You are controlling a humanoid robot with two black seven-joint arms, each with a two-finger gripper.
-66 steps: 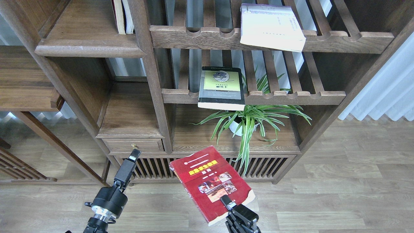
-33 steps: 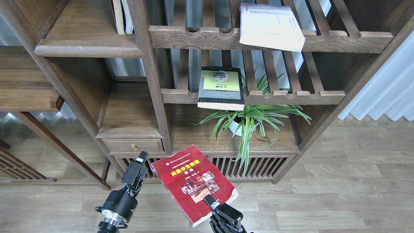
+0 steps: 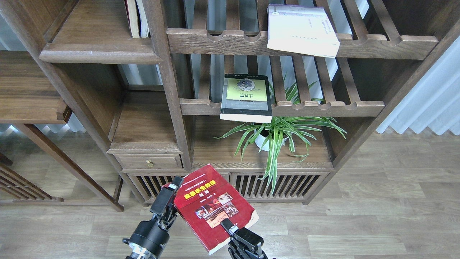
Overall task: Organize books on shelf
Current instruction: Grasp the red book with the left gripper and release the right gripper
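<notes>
My right gripper (image 3: 227,226) is shut on the near edge of the red book (image 3: 208,207), holding it tilted above the floor in front of the cabinet. My left gripper (image 3: 169,196) is at the book's left edge and seems to touch it; its fingers cannot be told apart. The white book (image 3: 302,30) lies on the upper slatted rack, overhanging its front rail. The black-grey book (image 3: 246,97) with a yellow-green panel lies on the middle slatted rack. The solid plank shelf (image 3: 99,56) with a rounded lip is at the upper left.
Two thin books (image 3: 136,18) stand at the back right of the plank shelf. A potted spider plant (image 3: 276,133) sits below the middle rack. A small drawer with a brass knob (image 3: 150,163) is under a lower shelf (image 3: 143,147). White curtains (image 3: 424,104) hang at the right.
The right gripper has carried the red book to the left and turned it. The left gripper has moved right and come up against the book's left edge.
</notes>
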